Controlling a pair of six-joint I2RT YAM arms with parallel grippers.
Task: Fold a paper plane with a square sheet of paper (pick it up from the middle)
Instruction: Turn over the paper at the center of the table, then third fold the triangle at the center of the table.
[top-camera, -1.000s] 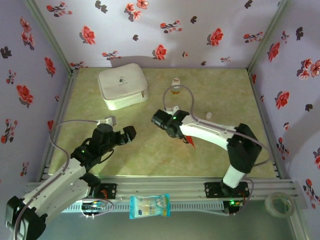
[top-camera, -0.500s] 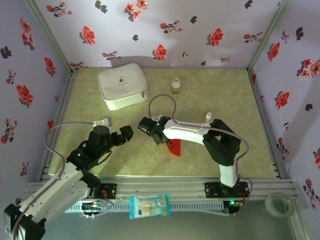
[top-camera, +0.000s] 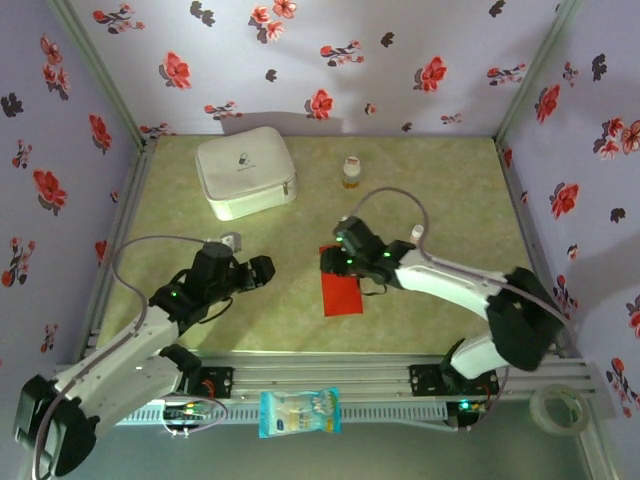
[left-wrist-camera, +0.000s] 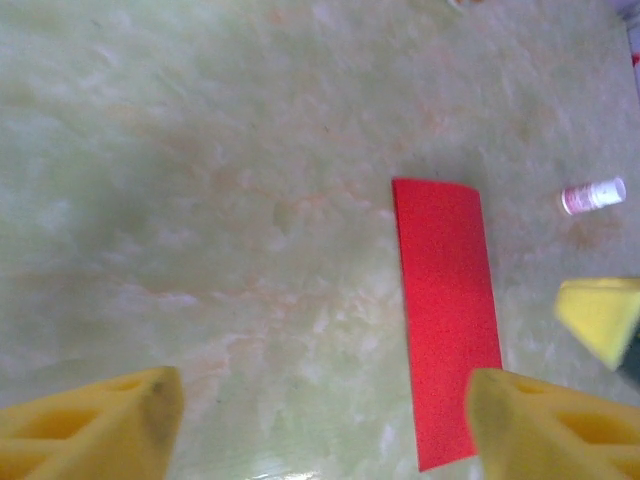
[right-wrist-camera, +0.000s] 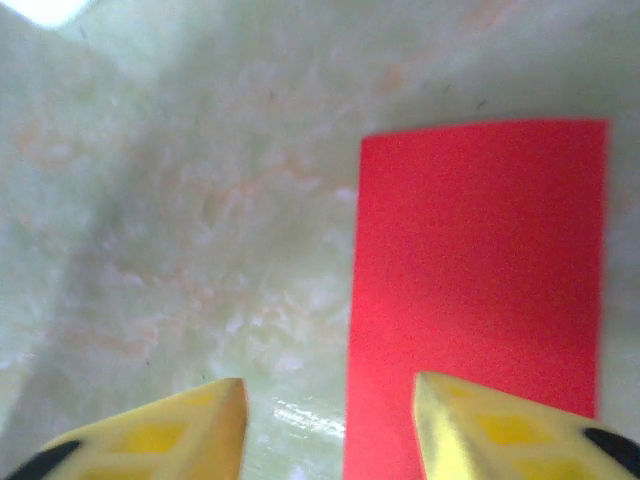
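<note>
**Base:** Where's the red paper lying?

**Me:** Flat on the bench, between my two arms, folded into a narrow rectangle. Its long axis runs near-to-far, tilted only slightly.

**Base:** And your end effectors?

**Me:** My right end effector hovers over the paper's far short edge, jaws apart, gripping nothing. My left end effector is near the paper's left side, jaws wide and empty.
</note>
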